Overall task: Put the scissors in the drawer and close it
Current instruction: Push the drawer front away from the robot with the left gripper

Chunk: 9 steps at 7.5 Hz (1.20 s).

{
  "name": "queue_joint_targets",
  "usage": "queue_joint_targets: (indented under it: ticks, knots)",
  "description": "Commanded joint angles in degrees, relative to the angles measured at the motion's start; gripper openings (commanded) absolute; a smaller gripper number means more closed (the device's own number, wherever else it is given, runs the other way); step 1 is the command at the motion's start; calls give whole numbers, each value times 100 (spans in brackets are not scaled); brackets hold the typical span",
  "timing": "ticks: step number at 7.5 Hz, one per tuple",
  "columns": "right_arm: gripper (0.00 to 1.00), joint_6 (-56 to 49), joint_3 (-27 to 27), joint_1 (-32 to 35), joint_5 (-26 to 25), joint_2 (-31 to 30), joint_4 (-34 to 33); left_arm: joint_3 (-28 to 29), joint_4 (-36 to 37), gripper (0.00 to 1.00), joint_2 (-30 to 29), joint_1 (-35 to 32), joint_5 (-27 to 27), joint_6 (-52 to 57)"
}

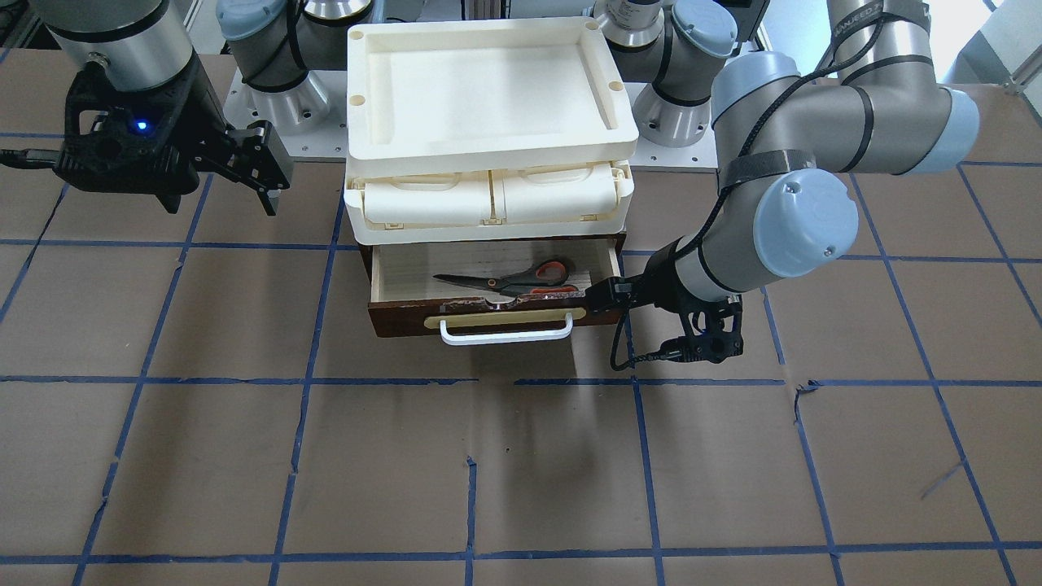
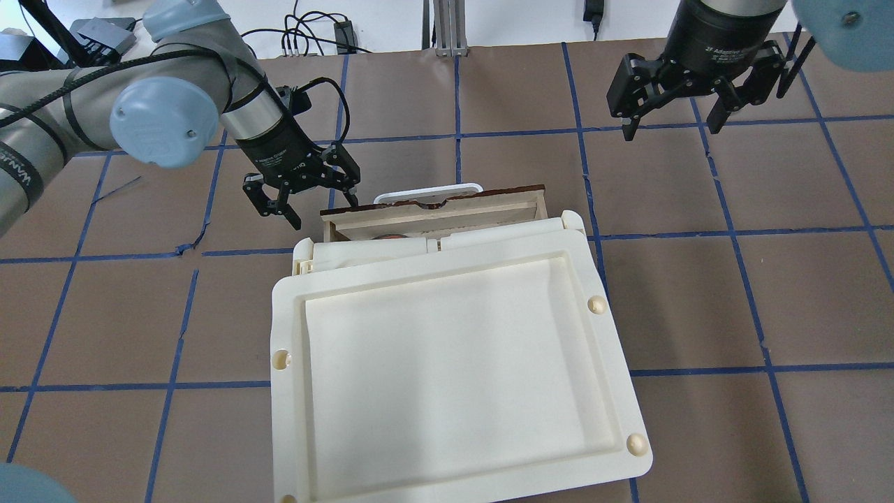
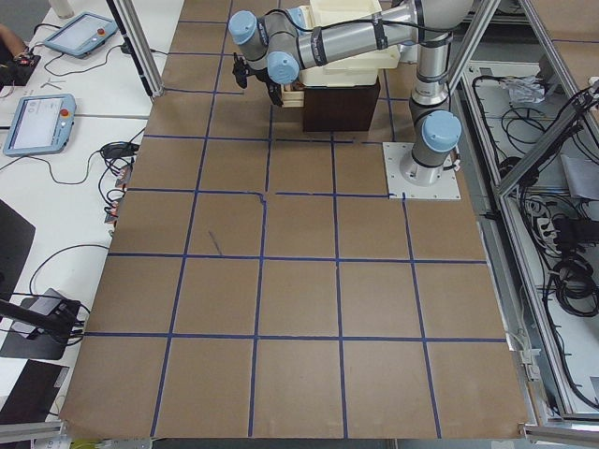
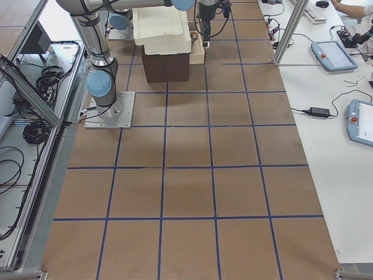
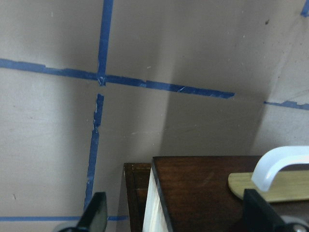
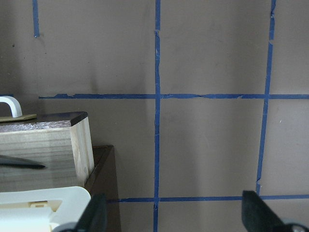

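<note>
The drawer point(image 1: 488, 314) stands open under the cream stack, with its dark brown front, brass-coloured plate and white bar handle point(image 1: 505, 334). The scissors point(image 1: 506, 281) lie flat inside it, blades toward the view's left. From overhead the drawer point(image 2: 433, 213) shows, and only a red bit of the scissors point(image 2: 391, 237). My left gripper point(image 2: 323, 206) is open and empty at the drawer's front corner; in its wrist view the corner point(image 5: 159, 193) sits between the fingers point(image 5: 94, 215). My right gripper point(image 2: 672, 129) is open and empty, up and away from the drawer.
A cream plastic tray point(image 2: 447, 363) tops cream compartments point(image 1: 488, 199) above the drawer. The brown table point(image 1: 488, 472) carries a blue tape grid. The right wrist view shows the drawer's pale side point(image 6: 43, 145) and a blade tip point(image 6: 21, 163).
</note>
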Motion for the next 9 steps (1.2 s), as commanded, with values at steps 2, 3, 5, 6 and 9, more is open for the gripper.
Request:
queue_joint_targets:
  ticks: [2, 3, 5, 6, 9]
  knots:
    - [100, 33, 12, 0, -24, -4, 3, -123, -274, 100, 88, -18, 2, 8]
    - [100, 42, 12, 0, 2, -4, 3, -211, -274, 100, 97, -9, 2, 8]
    - [100, 7, 4, 0, -15, -4, -6, -247, -361, 100, 106, -9, 2, 8]
    - [100, -2, 4, 0, 2, -4, -6, -247, -553, 100, 106, -17, 2, 8]
    - [100, 15, 12, 0, 19, -13, 3, -273, -974, 100, 106, -9, 2, -44]
